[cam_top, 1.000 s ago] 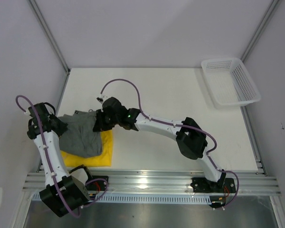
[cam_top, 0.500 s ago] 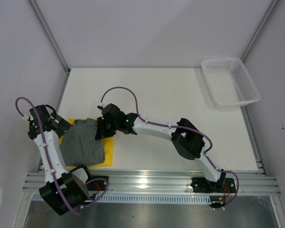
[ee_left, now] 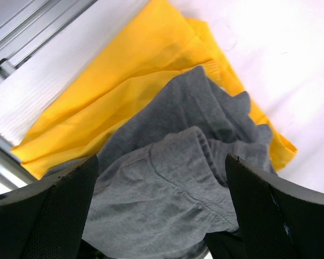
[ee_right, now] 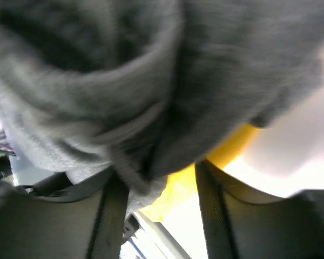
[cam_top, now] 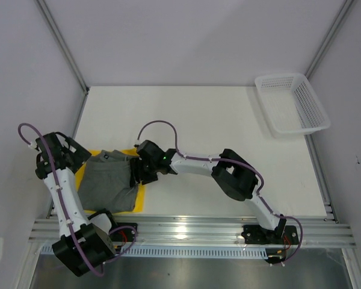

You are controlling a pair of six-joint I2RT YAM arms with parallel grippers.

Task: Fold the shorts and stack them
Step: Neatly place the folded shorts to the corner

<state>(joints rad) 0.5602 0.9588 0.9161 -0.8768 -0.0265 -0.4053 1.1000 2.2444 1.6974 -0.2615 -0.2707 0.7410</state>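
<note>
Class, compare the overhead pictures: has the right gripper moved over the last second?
Yes. The right gripper has shifted nearer the aluminium rail.

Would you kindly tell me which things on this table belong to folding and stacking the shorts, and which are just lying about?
Part of the job:
- grey-green shorts, lying on top
- yellow shorts, underneath them

Just lying about:
- white mesh basket, at the far right corner
</note>
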